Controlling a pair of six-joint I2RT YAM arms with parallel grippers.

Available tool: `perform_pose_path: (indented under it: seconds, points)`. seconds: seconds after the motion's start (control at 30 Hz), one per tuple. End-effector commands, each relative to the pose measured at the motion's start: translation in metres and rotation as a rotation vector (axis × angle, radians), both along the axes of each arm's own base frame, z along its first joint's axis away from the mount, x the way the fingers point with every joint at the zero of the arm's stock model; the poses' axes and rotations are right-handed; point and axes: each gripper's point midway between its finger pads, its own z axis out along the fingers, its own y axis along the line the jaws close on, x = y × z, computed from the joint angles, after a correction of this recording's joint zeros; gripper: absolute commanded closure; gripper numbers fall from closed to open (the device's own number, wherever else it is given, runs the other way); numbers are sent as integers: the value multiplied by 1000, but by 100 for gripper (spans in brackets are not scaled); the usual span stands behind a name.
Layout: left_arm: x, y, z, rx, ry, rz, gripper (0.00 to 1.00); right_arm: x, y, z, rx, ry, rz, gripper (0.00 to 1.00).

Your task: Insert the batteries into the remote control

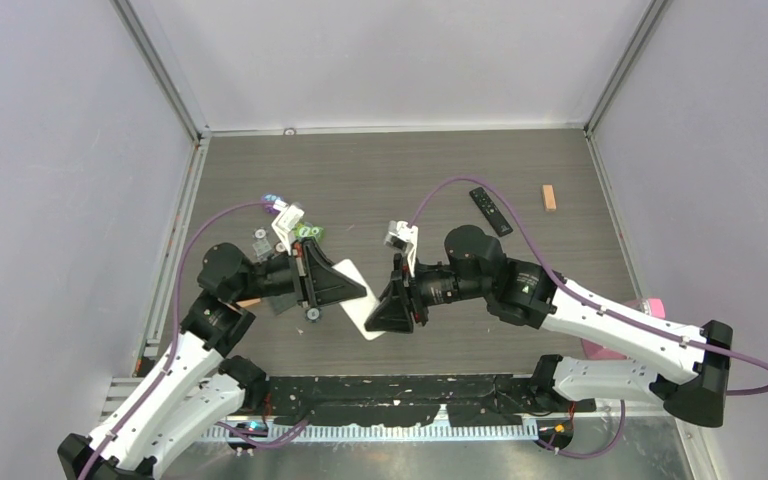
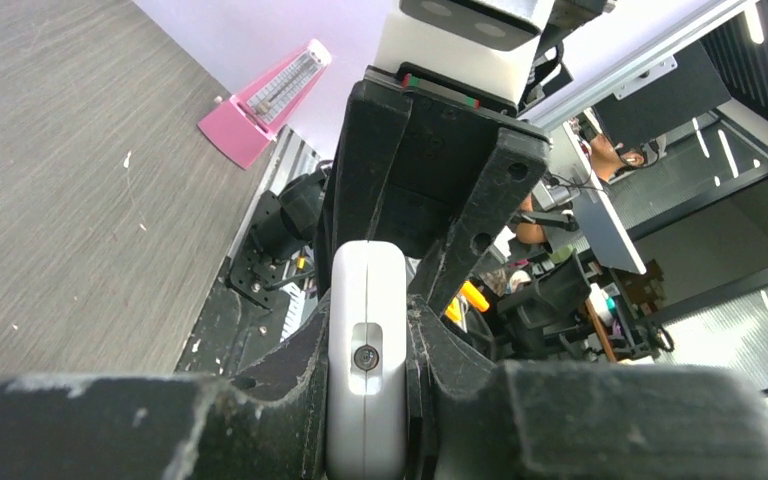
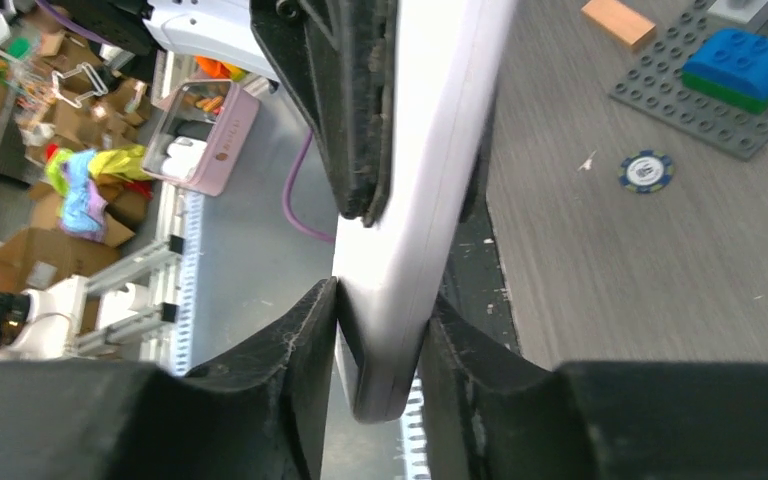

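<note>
Over the surface (image 1: 380, 180), your left gripper (image 1: 358, 290) and right gripper (image 1: 380, 312) are both clamped on the white remote (image 2: 365, 300), one from each side, as it passes from your left gripper to your right; I can't spot the batteries.

Even, bright overhead light; wrist views blur close up, with the white remote (image 3: 430, 150) seemingly overexposed.

top external: fixed, high behind arm bases (image 1: 705, 385) at 6 o'clock, looking down on whole table (image 1: 380, 180) | left wrist: very close, sighting along white remote (image 2: 365, 340) toward 12 o'clock, edge-on | right wrist: equally close, same remote (image 3: 410, 230) running 6 to 12 | shared: white remote (image 1: 363, 300), all three views
</note>
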Motion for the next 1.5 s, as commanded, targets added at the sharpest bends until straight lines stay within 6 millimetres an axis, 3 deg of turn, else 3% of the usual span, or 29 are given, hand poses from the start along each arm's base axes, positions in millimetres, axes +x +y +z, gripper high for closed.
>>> perform_pose_path:
  seconds: [0.0,0.2,0.27,0.33,0.43,0.47,0.5,0.63,0.73,0.77,0.8,0.83,0.87,0.9,1.03,1.17,1.27,1.47]
  points:
    - [-10,3,30,-63,-120,-34,100,5,9,11,49,-10,-10,67]
    - [-12,3,30,-62,-129,-40,100,10,10,5,29,25,-54,91]
    - [-14,5,30,-65,-150,-40,91,11,9,6,30,27,-69,94]
    - [-13,6,29,-62,-165,-23,72,14,8,8,33,29,-91,95]
    - [-8,9,24,-30,-179,32,28,19,5,13,41,19,-130,95]
    - [-2,11,18,4,-157,73,9,24,3,11,28,15,-165,95]
    - [6,14,8,63,-109,139,2,27,-1,11,23,5,-184,95]
    - [44,59,-40,381,83,514,0,71,-32,-18,-140,-7,-427,95]
    - [54,91,-62,513,144,689,0,118,-76,-55,-370,-70,-698,95]
    - [54,94,-62,515,140,707,0,138,-96,-62,-443,-128,-808,95]
    - [53,96,-61,510,136,712,0,147,-109,-76,-537,-146,-853,95]
    - [52,97,-59,502,129,718,0,164,-135,-81,-630,-207,-963,95]
    - [51,98,-57,496,121,722,0,174,-143,-91,-699,-226,-1004,95]
    - [49,100,-54,490,112,723,0,188,-164,-94,-765,-260,-1084,95]
    - [43,107,-47,493,91,735,0,227,-205,-112,-981,-355,-1217,95]
    - [39,107,-47,492,96,728,1,259,-222,-142,-1182,-435,-1217,95]
    - [36,108,-53,513,116,717,0,280,-231,-153,-1280,-522,-1188,95]
    - [28,112,-69,579,172,701,0,313,-230,-174,-1400,-622,-1097,95]
